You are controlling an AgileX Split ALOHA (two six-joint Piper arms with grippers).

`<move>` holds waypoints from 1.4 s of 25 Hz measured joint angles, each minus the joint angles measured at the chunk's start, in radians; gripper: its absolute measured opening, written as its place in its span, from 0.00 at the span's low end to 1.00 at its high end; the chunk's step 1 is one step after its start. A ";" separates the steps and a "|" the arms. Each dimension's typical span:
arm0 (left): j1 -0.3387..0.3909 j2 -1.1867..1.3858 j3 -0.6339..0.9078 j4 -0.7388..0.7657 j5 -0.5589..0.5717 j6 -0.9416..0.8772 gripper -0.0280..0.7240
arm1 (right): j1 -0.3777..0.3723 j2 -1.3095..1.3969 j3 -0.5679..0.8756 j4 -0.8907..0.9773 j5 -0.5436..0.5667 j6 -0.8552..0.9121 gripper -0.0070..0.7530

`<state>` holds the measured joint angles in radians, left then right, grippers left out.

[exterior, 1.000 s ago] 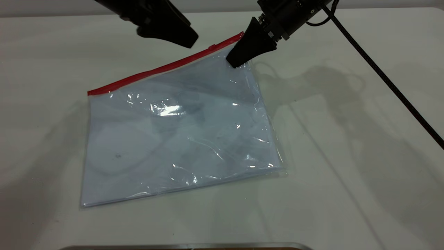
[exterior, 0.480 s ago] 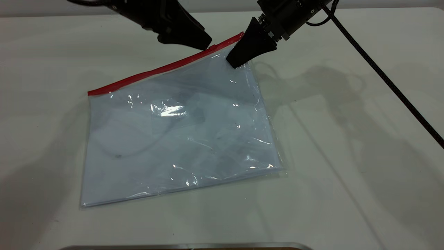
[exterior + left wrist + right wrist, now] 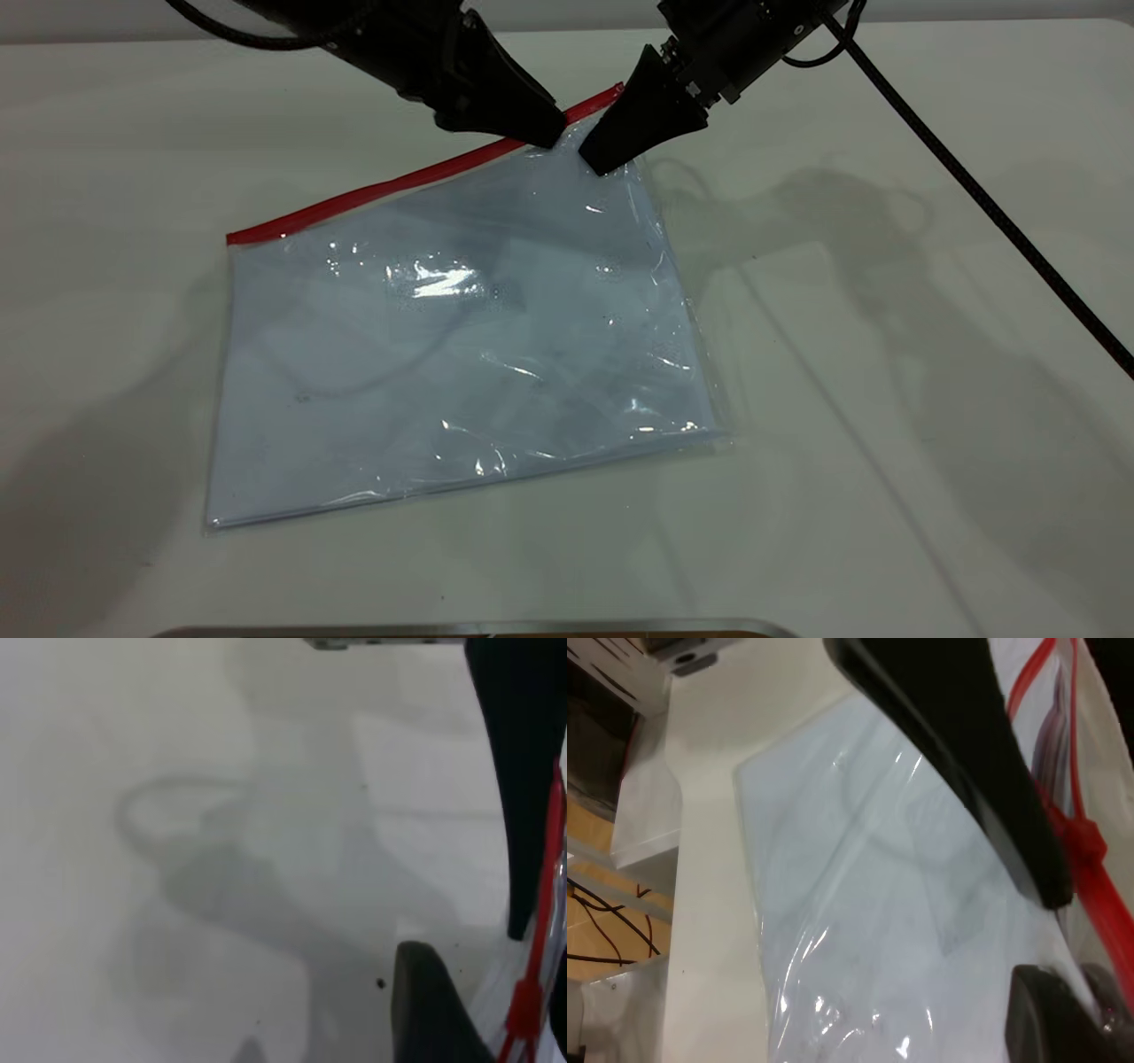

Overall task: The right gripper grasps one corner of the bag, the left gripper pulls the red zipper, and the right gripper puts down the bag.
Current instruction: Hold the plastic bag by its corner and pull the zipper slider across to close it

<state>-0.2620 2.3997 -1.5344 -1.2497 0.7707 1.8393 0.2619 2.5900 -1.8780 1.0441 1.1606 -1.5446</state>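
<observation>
The exterior view takes in the whole bag [image 3: 461,337], lying on the white table [image 3: 886,487] with its far right corner held up, white paper showing through the clear plastic and the red zipper [image 3: 372,188] running along its far long edge. The left wrist view shows almost only bare table and shadow, with a short stretch of the zipper [image 3: 542,930] and a small red slider tab at the frame's edge between two dark fingers [image 3: 523,788]. The right wrist view adds the bag's glossy, wrinkled surface [image 3: 859,930], the red strip [image 3: 1076,846] seen close beside a black finger [image 3: 966,753], and shelving beyond the table.

Both arms reach in from the far side and slant down toward the same far corner of the bag. The left gripper [image 3: 545,133] has its tips on the zipper strip, close to that corner; its fingers stand a little apart with the strip running between them, and whether they pinch the slider cannot be told. The right gripper [image 3: 601,159], a thin black cable [image 3: 974,190] trailing from it, is closed on the bag's corner just beside the left one's tips.
</observation>
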 joint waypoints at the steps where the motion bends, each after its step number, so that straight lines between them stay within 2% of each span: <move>1: -0.004 0.000 0.000 0.000 -0.001 0.007 0.57 | 0.000 0.000 0.000 -0.001 0.000 0.000 0.05; 4: -0.011 0.000 0.000 0.000 -0.003 0.022 0.56 | 0.000 0.000 0.000 -0.001 0.000 0.000 0.05; 7: -0.011 0.000 0.000 -0.001 -0.003 0.025 0.50 | 0.000 0.000 0.000 0.000 0.000 0.000 0.05; 15: -0.013 0.000 0.000 0.000 0.009 0.025 0.11 | 0.000 0.000 -0.001 0.002 -0.017 0.000 0.05; 21: -0.013 0.000 0.000 -0.002 0.001 0.025 0.10 | -0.011 0.001 -0.001 0.011 -0.016 0.009 0.05; 29: 0.011 0.001 -0.006 -0.016 -0.027 0.024 0.10 | -0.077 0.002 -0.001 0.036 0.001 0.121 0.05; 35: 0.060 0.007 -0.006 0.057 -0.054 -0.011 0.10 | -0.128 0.002 -0.002 0.000 -0.072 0.183 0.05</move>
<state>-0.2022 2.4069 -1.5408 -1.1930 0.7170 1.8279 0.1338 2.5918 -1.8803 1.0444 1.0882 -1.3616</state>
